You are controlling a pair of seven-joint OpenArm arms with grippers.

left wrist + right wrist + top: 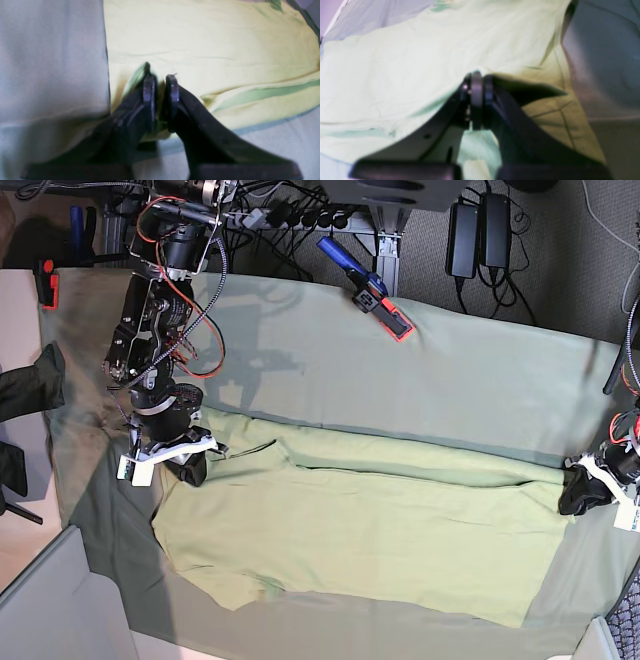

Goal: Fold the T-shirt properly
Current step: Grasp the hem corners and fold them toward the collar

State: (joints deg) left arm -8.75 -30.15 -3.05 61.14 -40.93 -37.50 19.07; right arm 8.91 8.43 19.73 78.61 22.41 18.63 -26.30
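Black fingers (150,95) of our left gripper (160,86) fill the bottom of the left wrist view, blurred and cut off by the lower edge. We see a narrow gap between the two pads, standing slightly apart, and the cloth looks pinched in it. They sit over the edge of the T-shirt (212,45), where a fold shows as a greener band to their right.

In the right wrist view our right gripper (477,82) has its fingers (476,100) pressed tight together, closed on the T-shirt (420,62); the cloth drapes up to the tips and hangs off them, hiding what lies beyond. That view is soft and its colours are washed out.

From the base view the T-shirt (380,530) lies spread across the middle of the counter, on the grey-green table cloth (330,370), with a lengthwise fold along its far side. Our right gripper (190,465) is at its left end and our left gripper (580,492) at its right end, where the arm is cut off by the picture's edge. A blue and red tool (368,288) rests on the table cloth, well apart from the shirt; we cannot tell what it is.
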